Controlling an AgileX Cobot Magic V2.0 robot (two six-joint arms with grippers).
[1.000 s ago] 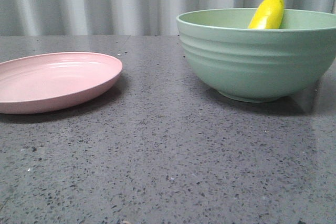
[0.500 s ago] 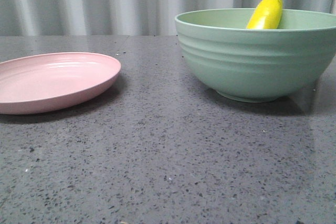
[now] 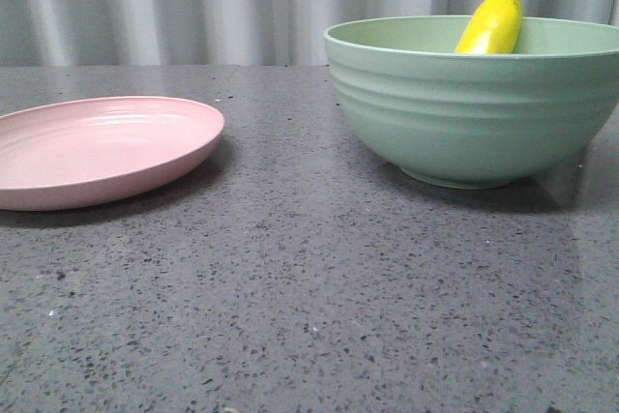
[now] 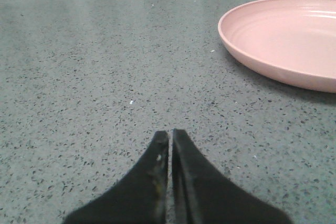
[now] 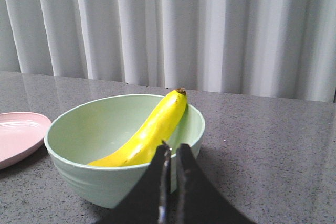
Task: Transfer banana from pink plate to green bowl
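The yellow banana (image 3: 493, 21) lies inside the green bowl (image 3: 474, 113), leaning on its far wall with the dark tip above the rim. In the right wrist view the banana (image 5: 152, 129) rests in the bowl (image 5: 89, 129), and my right gripper (image 5: 172, 148) is shut and empty, just outside the bowl's near wall. The pink plate (image 3: 97, 147) sits empty at the left. In the left wrist view my left gripper (image 4: 170, 134) is shut and empty above the bare table, apart from the plate (image 4: 286, 38). Neither gripper shows in the front view.
The table is a dark grey speckled stone top (image 3: 309, 307). A pale pleated curtain (image 3: 193, 2) hangs behind the table's far edge. The plate's edge shows in the right wrist view (image 5: 18, 135), beside the bowl.
The front view shifts by a few pixels between frames. The banana, bowl and plate keep their places.
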